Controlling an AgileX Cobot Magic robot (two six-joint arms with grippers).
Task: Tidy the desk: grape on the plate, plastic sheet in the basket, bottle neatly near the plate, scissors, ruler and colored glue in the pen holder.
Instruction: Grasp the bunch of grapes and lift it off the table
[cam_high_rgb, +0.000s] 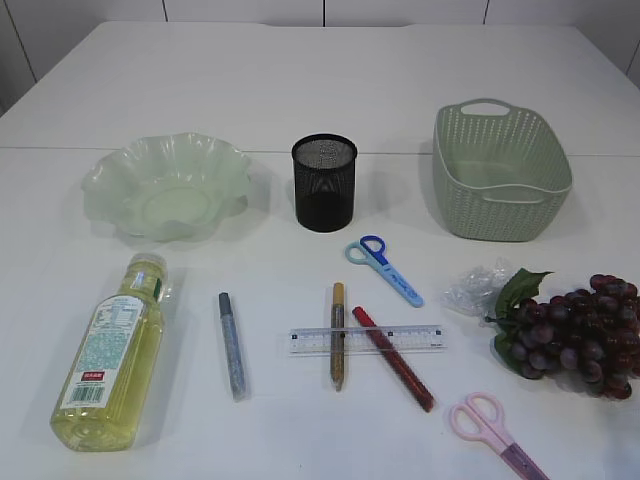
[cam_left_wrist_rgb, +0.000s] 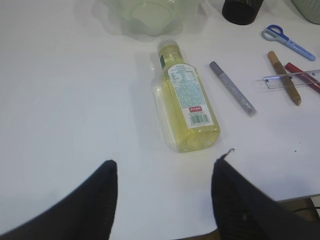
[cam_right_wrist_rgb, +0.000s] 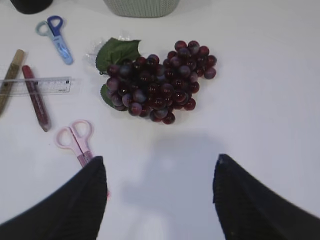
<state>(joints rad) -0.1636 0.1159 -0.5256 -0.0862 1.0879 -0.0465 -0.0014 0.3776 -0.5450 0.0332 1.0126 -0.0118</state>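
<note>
- The bottle (cam_left_wrist_rgb: 186, 102) is wearing a label (cam_left_wrist_rgb: 187, 95) with rows of tiny print, but the print is too small and blurry to read.
- A small red patch (cam_left_wrist_rgb: 195, 108) is sitting low on that label; its words are too tiny to read.
- A barcode (cam_left_wrist_rgb: 199, 119) is showing just under the red patch, with no numbers clear enough to read.
- The clear ruler (cam_high_rgb: 366, 340) is showing little measuring marks along its edge, but the numbers are too small to read.
- Apart from tiny, unreadable lettering on the blue scissors, nothing else is showing any words, brands or signs.
</note>
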